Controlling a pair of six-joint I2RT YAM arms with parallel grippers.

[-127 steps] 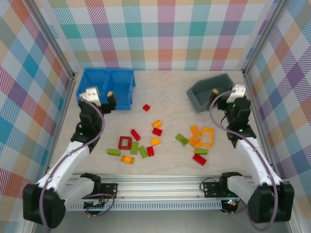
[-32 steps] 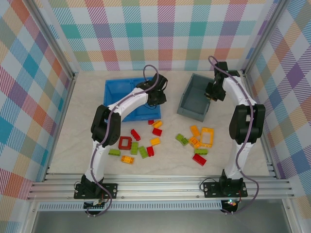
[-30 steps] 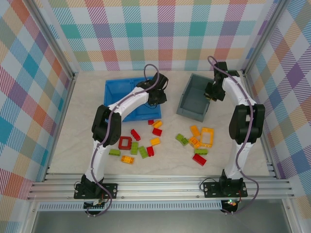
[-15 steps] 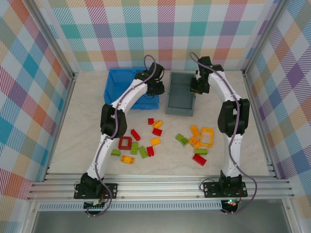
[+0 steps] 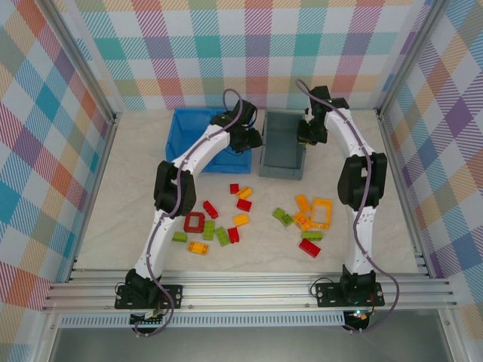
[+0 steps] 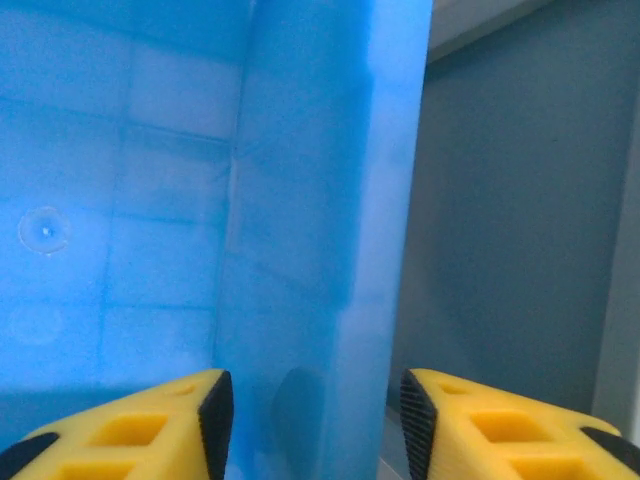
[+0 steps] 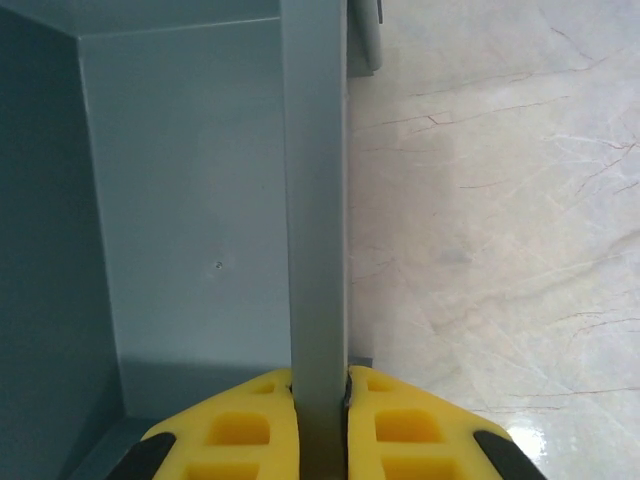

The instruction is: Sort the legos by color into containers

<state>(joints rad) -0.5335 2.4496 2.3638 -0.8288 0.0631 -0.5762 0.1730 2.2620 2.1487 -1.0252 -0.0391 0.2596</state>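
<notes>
The blue bin (image 5: 190, 127) and the grey bin (image 5: 281, 148) stand side by side at the back centre. My left gripper (image 5: 247, 140) is open astride the blue bin's right wall (image 6: 322, 200), with a gap on each side of it (image 6: 310, 415); the grey bin (image 6: 500, 200) lies just beyond. My right gripper (image 5: 306, 134) is shut on the grey bin's right wall (image 7: 315, 200), pinched between the yellow fingers (image 7: 320, 385). Red, green and orange legos lie scattered on the table in front, among them a hollow red frame (image 5: 194, 222) and an orange frame (image 5: 323, 212).
Both arms reach far out over the table, passing to the outer sides of the loose legos. One cluster lies left of centre (image 5: 215, 226), another to the right (image 5: 302, 222). Checked walls close in the table on three sides.
Both bins have been dragged toward the back centre and now sit next to each other. My left gripper has opened off the blue bin's wall. The right one keeps its grip.
</notes>
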